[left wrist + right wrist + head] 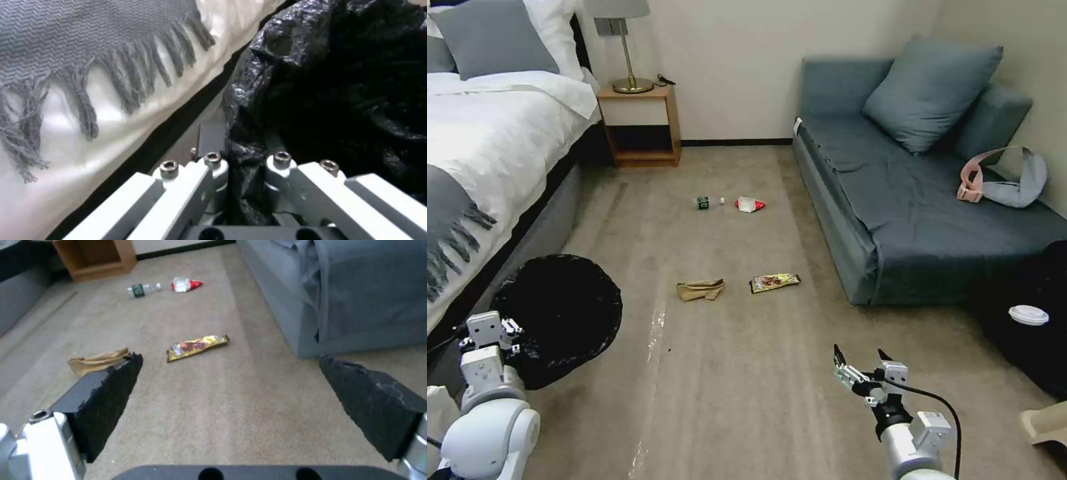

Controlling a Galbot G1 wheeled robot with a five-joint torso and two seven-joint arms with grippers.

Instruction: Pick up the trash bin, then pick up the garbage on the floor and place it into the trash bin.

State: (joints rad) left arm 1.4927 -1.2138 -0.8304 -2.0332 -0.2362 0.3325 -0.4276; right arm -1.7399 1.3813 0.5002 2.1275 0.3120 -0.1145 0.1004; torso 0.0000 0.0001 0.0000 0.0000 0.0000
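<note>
The trash bin (pixel 564 310), wrapped in a wrinkly black bag, is at the lower left beside the bed. My left gripper (pixel 512 331) is shut on its rim; the left wrist view shows the black plastic (pixel 338 83) pinched between the fingers (pixel 212 166). The garbage lies on the carpet: a clear bottle (pixel 704 202) and a red-white snack bag (pixel 750 204) farther off, a brown paper bag (pixel 700 289) and a gold wrapper (pixel 774 282) nearer. My right gripper (pixel 860 357) hangs open above the carpet, short of the wrapper (pixel 198 346) and the paper bag (pixel 95 360).
A bed (pixel 487 153) runs along the left, with a nightstand (pixel 640 127) at the back wall. A blue sofa (pixel 920 200) carrying a pink-and-grey strap item (pixel 1000 180) fills the right. A dark bag with a white cup lid (pixel 1027 315) sits at the right edge.
</note>
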